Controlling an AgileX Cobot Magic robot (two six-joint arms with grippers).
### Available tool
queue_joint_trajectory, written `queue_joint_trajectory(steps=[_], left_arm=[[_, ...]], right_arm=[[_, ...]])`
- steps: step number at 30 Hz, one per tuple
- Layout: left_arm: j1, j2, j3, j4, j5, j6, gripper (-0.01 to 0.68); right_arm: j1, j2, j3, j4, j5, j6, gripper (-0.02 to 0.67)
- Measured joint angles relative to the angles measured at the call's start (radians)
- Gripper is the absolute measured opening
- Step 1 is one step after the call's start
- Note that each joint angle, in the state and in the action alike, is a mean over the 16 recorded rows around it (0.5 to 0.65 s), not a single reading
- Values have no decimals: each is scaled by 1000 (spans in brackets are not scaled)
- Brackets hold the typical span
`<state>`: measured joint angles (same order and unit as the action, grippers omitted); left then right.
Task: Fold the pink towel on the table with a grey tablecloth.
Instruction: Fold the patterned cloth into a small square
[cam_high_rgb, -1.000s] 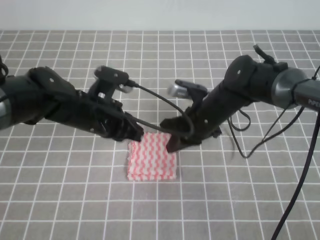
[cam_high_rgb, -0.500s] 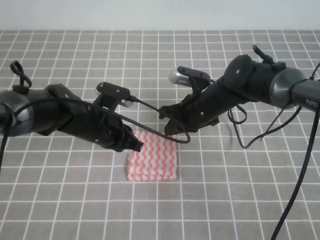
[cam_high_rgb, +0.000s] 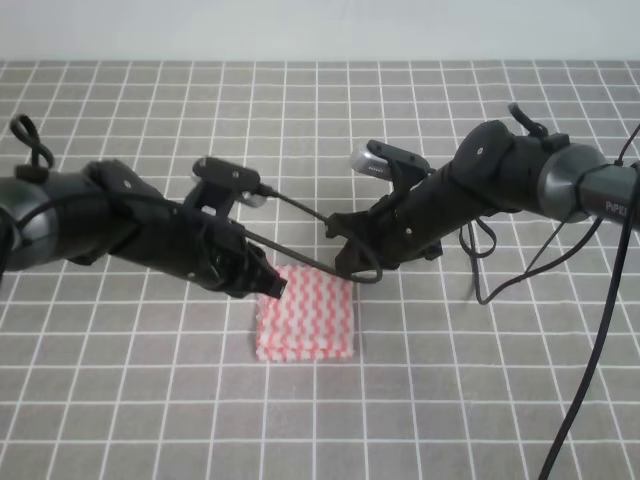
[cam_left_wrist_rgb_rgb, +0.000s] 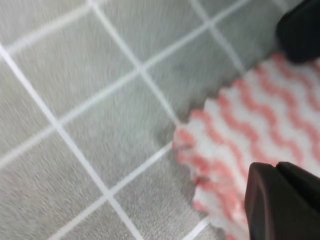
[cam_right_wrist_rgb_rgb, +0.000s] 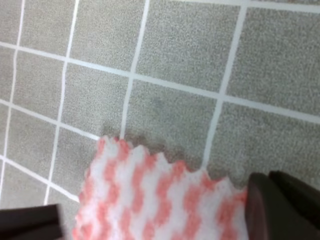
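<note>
Hands first: my left hand (cam_high_rgb: 268, 283) hovers at the far-left corner of the pink towel (cam_high_rgb: 304, 324), and my right hand (cam_high_rgb: 343, 258) hangs just beyond the towel's far-right corner, a little higher. In each wrist view I see two dark fingers with towel showing between them, so both hands look parted and neither has hold of anything. The left wrist view is blurred, but the towel's zigzag edge shows clearly enough below the fingers (cam_left_wrist_rgb_rgb: 280, 205). The towel lies flat as a small folded square near the middle of the table with a grey tablecloth (cam_high_rgb: 120, 400). A black cable (cam_high_rgb: 330, 265) loops from the left arm across the far edge of the towel.
</note>
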<state>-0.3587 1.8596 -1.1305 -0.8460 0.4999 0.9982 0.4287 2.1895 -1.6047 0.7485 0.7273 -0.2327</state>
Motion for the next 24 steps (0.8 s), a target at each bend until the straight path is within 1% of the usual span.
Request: queue_joint_trajectory(steps=[7,14,24], left_arm=[[0,-29,0,-16,17,7,-3],[0,-11,0,-30,40,23,-2],[0,32,0,9,51,46,-3]], right_arm=[[-2,-10,-1,12,8,-4,-16],[-2,-20,0,22,19,-14,-16],[-2,-23,0,28,43,-29,-16]])
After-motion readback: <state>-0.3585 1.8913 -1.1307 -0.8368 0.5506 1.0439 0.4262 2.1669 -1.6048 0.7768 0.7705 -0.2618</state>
